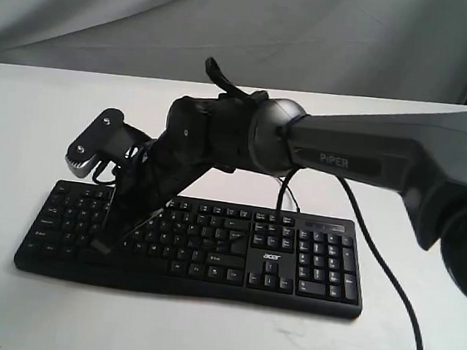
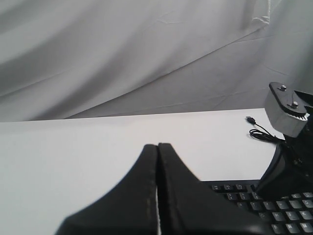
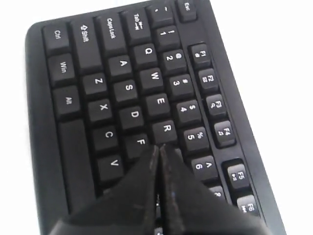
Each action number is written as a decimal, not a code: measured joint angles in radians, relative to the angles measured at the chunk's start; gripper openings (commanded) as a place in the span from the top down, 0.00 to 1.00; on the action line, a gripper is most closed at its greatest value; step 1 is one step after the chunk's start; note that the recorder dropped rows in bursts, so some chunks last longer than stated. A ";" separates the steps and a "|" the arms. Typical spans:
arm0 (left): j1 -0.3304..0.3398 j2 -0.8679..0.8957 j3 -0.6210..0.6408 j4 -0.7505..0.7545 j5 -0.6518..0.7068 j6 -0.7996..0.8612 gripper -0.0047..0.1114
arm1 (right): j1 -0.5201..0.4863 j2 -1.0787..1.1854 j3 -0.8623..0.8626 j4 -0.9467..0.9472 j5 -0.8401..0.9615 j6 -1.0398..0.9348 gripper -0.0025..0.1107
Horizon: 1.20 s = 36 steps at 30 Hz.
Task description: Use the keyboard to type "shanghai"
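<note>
The black keyboard (image 1: pixel 209 248) lies on the white table (image 1: pixel 22 119), its acer logo beside the number pad. My right gripper (image 1: pixel 108 241) reaches across from the right, down over the keyboard's left half. Close up, the right gripper (image 3: pixel 159 148) is shut with nothing in it, its tip just over the keyboard (image 3: pixel 98 98) between the F, R and 5 keys; whatever key lies under the tip is hidden. My left gripper (image 2: pixel 157 146) is shut and empty, held above bare table beside the keyboard (image 2: pixel 288 215) corner. It does not show in the exterior view.
The keyboard's thin black cable (image 1: pixel 389 283) lies bundled behind it on the table; its USB plug (image 2: pixel 250 119) lies loose on the table. A grey cloth backdrop (image 1: pixel 232 24) hangs behind. The right arm's grey camera housing (image 2: pixel 288 110) stands above the keys.
</note>
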 measured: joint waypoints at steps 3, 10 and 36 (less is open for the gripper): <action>0.000 0.000 0.000 0.000 0.000 0.000 0.96 | -0.011 -0.001 0.011 -0.007 0.005 0.014 0.98; 0.000 0.000 0.000 0.000 0.000 0.000 0.96 | -0.016 -0.001 0.046 -0.010 0.006 0.022 0.98; 0.000 0.000 0.000 0.000 0.000 0.000 0.96 | -0.012 0.021 0.015 0.006 -0.001 0.019 0.98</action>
